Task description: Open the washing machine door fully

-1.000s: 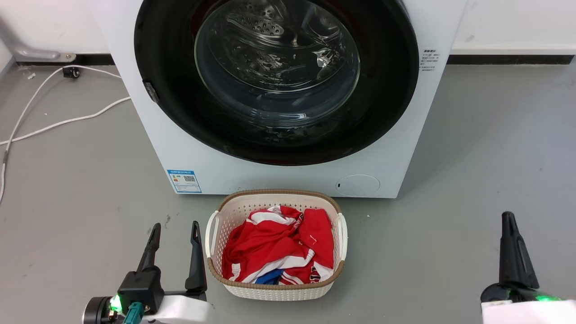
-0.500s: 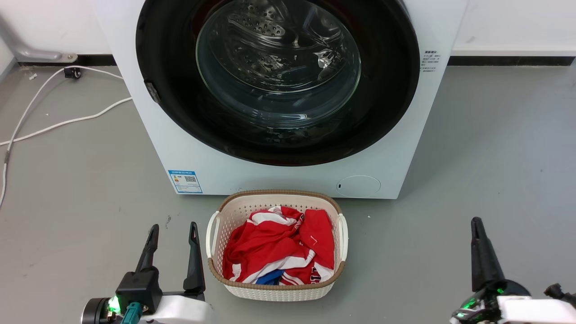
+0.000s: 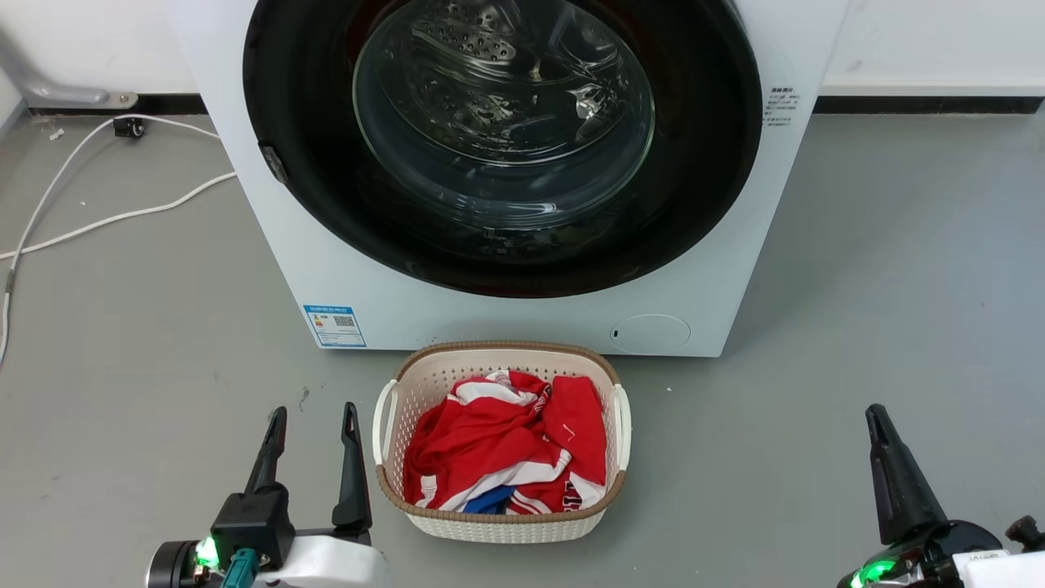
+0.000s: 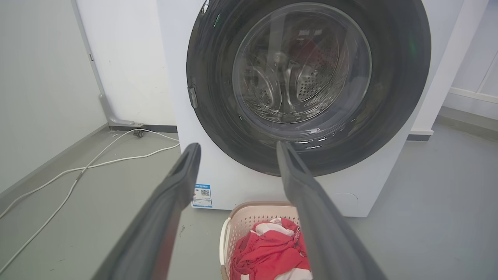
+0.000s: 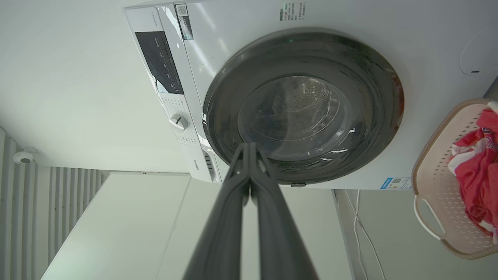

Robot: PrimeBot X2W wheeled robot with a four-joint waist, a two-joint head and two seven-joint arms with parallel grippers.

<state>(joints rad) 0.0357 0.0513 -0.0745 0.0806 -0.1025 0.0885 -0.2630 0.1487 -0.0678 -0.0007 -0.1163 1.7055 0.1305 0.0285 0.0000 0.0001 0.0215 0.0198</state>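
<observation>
The washing machine point(image 3: 506, 314) is a white box straight ahead. The washing machine door point(image 3: 702, 163), a glossy black disc with a clear glass bowl, lies flat against its front, with a small latch at its left edge. My left gripper point(image 3: 315, 410) stands open and empty at the lower left, well short of the machine. In the left wrist view its fingers frame the door point(image 4: 389, 77) from below, the left gripper point(image 4: 237, 145) wide apart. My right gripper point(image 3: 875, 412) is shut on nothing at the lower right. The right wrist view is rolled sideways; the right gripper point(image 5: 248, 146) points at the door point(image 5: 373, 97).
A cream laundry basket point(image 3: 498, 353) with red and white clothes sits on the grey floor right in front of the machine, between my arms. White cables point(image 3: 122, 216) trail across the floor at the left. A wall runs behind the machine.
My right gripper has drifted left and a little lower, and its wrist has turned. The left gripper and the door have stayed put.
</observation>
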